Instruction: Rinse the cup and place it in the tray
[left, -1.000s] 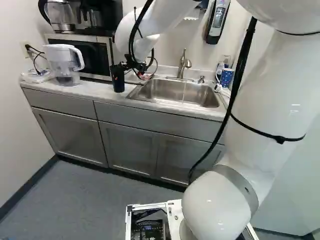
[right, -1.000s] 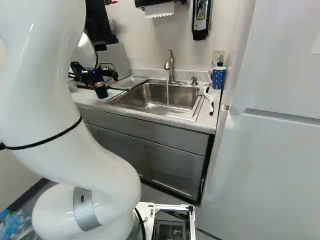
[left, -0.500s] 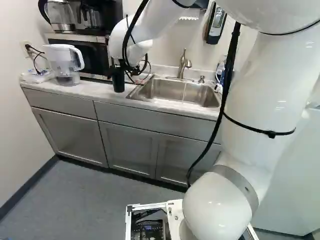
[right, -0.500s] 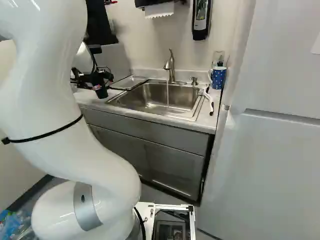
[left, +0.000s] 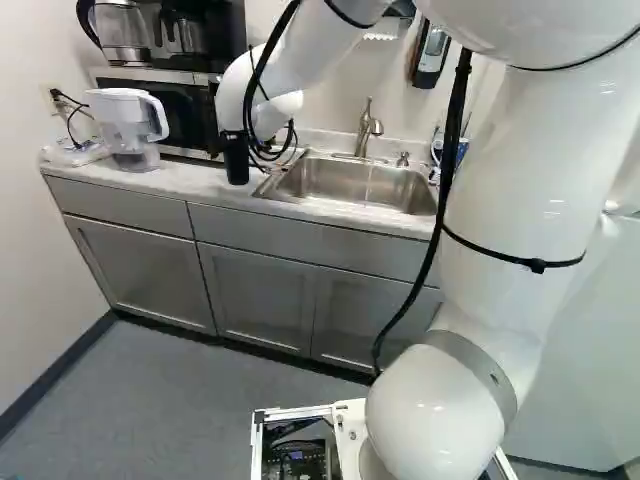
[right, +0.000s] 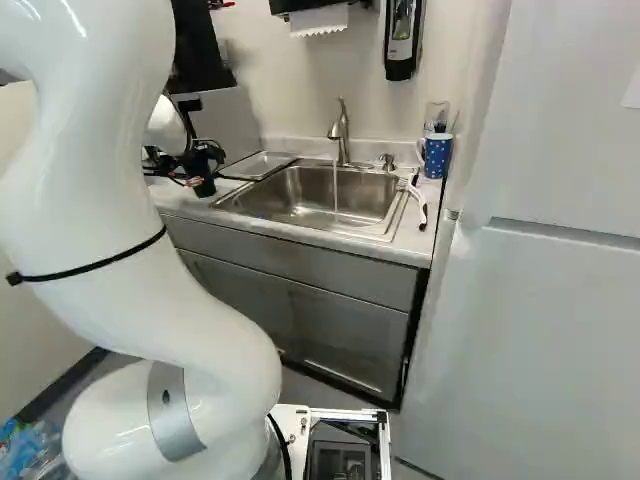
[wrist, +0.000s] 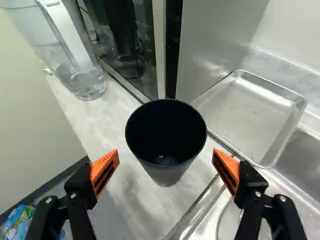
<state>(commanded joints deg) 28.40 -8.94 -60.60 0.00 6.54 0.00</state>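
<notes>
the black cup (wrist: 167, 172) stands on the counter (wrist: 135, 205), beside the sink (right: 248, 207). the gripper (wrist: 166, 156) is wide, with the cup between its two orange pads, not touching them. if it shuts off to one side, one pad could push the cup over. later, running water (right: 335, 188) could make the cup slippery, so a weak hold might drop it before the metal tray (wrist: 250, 112).
</notes>
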